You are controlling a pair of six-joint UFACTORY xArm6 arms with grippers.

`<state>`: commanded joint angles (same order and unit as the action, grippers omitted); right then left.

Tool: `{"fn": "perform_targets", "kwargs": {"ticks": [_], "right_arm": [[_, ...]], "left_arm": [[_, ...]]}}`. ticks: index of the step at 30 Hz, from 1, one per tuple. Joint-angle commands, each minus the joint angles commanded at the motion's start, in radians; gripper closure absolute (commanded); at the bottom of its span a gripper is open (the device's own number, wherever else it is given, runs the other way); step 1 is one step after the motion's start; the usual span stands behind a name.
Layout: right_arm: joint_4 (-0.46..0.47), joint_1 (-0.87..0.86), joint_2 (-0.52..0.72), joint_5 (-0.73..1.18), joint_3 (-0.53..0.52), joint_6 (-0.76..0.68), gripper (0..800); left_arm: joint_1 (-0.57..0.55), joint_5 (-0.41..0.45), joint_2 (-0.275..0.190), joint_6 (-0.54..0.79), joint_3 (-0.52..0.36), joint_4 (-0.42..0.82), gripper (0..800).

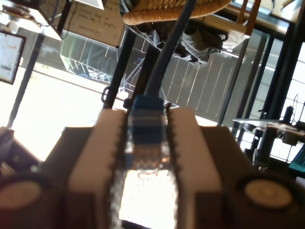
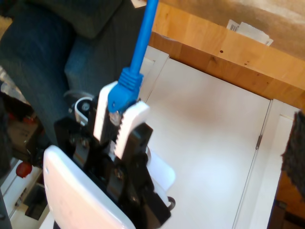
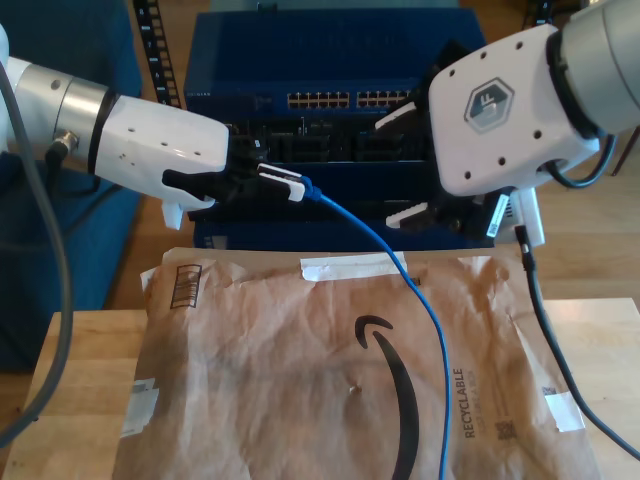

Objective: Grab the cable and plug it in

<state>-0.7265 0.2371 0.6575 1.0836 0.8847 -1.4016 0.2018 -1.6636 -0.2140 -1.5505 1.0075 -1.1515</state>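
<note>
At exterior view's 10 o'clock: one arm's pincer (image 3: 285,185), maybe my second, grips one blue cable (image 3: 400,270). Cable trails to 5 o'clock over one paper mailer (image 3: 300,380) on counter (image 3: 70,380). My first pincer (image 1: 147,114) and my second pincer (image 2: 121,102) each clamp a plug.

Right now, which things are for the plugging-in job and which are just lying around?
For the job: blue cable, my first gripper, my second gripper, blue switch with ports.
Lying about: brown paper mailer, wooden table, dark grey cable.
</note>
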Motion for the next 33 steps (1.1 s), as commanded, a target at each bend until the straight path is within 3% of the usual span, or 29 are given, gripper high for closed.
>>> {"fn": "perform_targets", "kwargs": {"ticks": [9, 13, 22, 33], "right_arm": [[-0.002, 0.077, 0.044, -0.180, -0.060, 0.063, 3], [0.000, 0.155, 0.044, -0.290, -0.097, 0.074, 4], [-0.002, 0.206, 0.095, -0.338, -0.175, 0.092, 34], [-0.003, 0.296, 0.104, -0.377, -0.153, 0.121, 34]], "left_arm": [[0.046, -0.167, 0.095, -0.052, 0.006, -0.055, 794], [0.055, -0.195, 0.109, -0.051, 0.005, -0.098, 794], [0.095, -0.288, 0.152, -0.081, 0.003, -0.144, 795], [0.103, -0.408, 0.213, -0.092, 0.005, -0.207, 794]]}}
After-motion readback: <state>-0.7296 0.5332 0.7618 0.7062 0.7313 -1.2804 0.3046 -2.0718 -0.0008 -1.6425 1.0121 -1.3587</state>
